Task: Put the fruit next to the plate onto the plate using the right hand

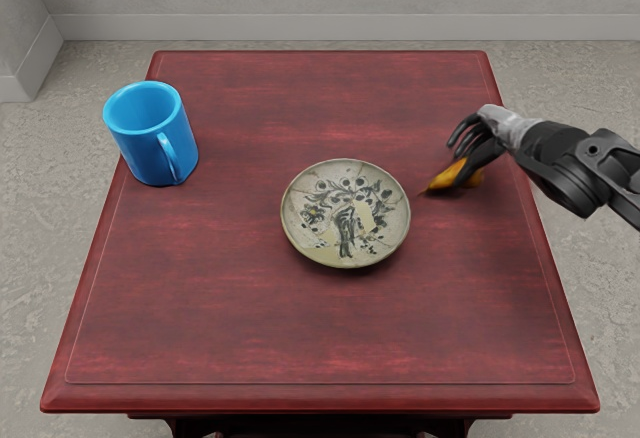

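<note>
A round ceramic plate (345, 211) with a dark painted pattern lies near the middle of the red table (250, 338). To its right lies an orange-yellow fruit (447, 177), pointed at the end toward the plate and partly covered by fingers. My right hand (472, 148) comes in from the right edge and sits directly over the fruit, dark fingers curled down around its far end. Whether the fruit rests on the table or is lifted slightly is unclear. The left arm is out of view.
A blue mug (150, 133) with its handle facing forward stands at the table's left rear. The table's right edge runs close beside the hand and fruit.
</note>
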